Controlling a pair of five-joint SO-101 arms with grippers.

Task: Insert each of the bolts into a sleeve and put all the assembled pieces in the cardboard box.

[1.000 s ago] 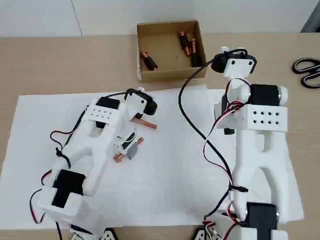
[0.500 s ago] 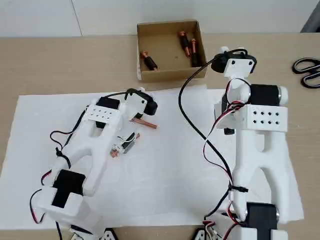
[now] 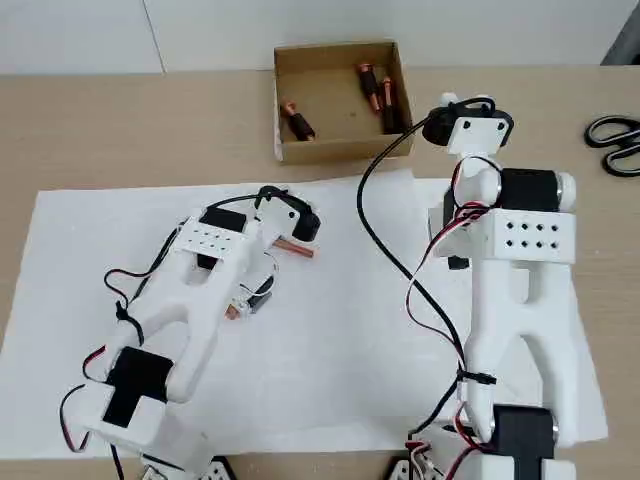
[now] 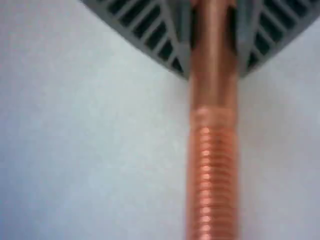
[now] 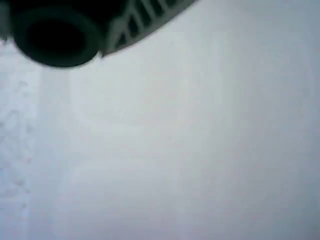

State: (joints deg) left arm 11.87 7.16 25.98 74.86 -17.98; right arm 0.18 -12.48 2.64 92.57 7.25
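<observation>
My left gripper (image 3: pixel 252 298) is shut on a copper bolt (image 3: pixel 233 312), low over the white paper sheet. In the left wrist view the bolt (image 4: pixel 212 165) runs out from between the grey ribbed fingers (image 4: pixel 150 35), threaded end away from them. A second copper bolt (image 3: pixel 296 247) lies loose on the paper beside the left wrist. The right arm (image 3: pixel 520 235) stands over the paper's right side. A black sleeve (image 5: pixel 55 37) sits against its ribbed finger (image 5: pixel 145 20), open end towards the camera. The cardboard box (image 3: pixel 340 152) at the back holds three assembled pieces (image 3: pixel 297 120).
The white paper sheet (image 3: pixel 340 350) covers most of the table between the arms. Black scissors (image 3: pixel 615 140) lie at the far right edge. A black cable (image 3: pixel 385 240) hangs from the right arm across the paper.
The left arm has shifted right and towards the table's front edge. The bolt in its gripper has turned and now lies mostly hidden under the arm. The right arm has not moved.
</observation>
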